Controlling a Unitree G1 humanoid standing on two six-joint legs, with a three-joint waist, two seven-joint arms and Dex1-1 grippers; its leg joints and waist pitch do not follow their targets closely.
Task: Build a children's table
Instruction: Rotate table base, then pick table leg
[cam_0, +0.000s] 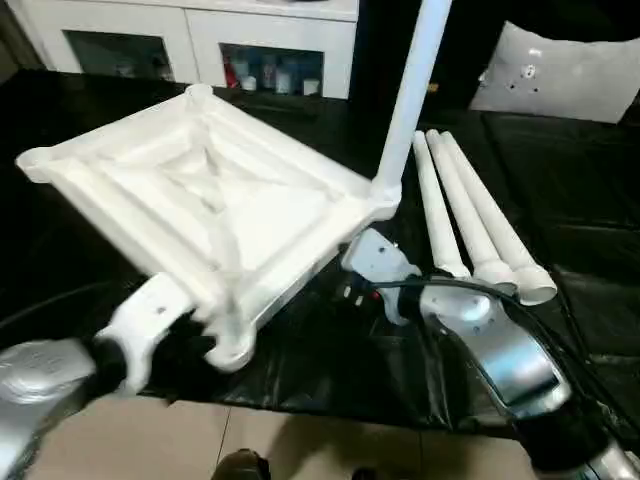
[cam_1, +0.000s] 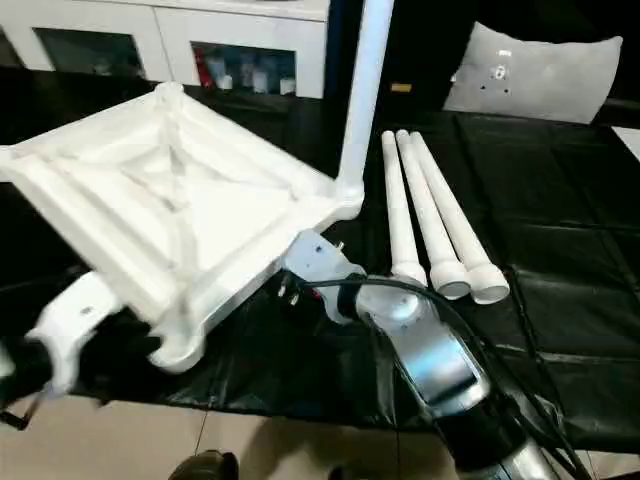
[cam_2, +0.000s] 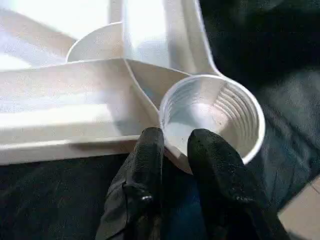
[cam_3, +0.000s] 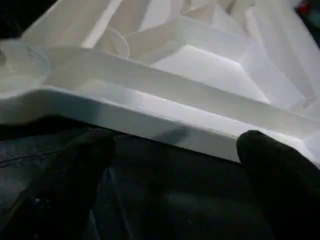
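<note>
Lying ribbed side up on the black counter (cam_0: 560, 200), the table top (cam_0: 200, 200) is carrying one fitted leg (cam_0: 410, 90); three legs (cam_0: 470, 220) are waiting just beside. The left end effector (cam_2: 175, 150) is pinching an empty corner socket (cam_2: 212, 117) narrowly; the right end effector (cam_3: 170, 165) is spreading wide by the rim.

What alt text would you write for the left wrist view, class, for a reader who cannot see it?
Two black fingers close together meet the rim of a round, ribbed corner socket on the white table top's underside. Dark sheeting lies beyond it.
</note>
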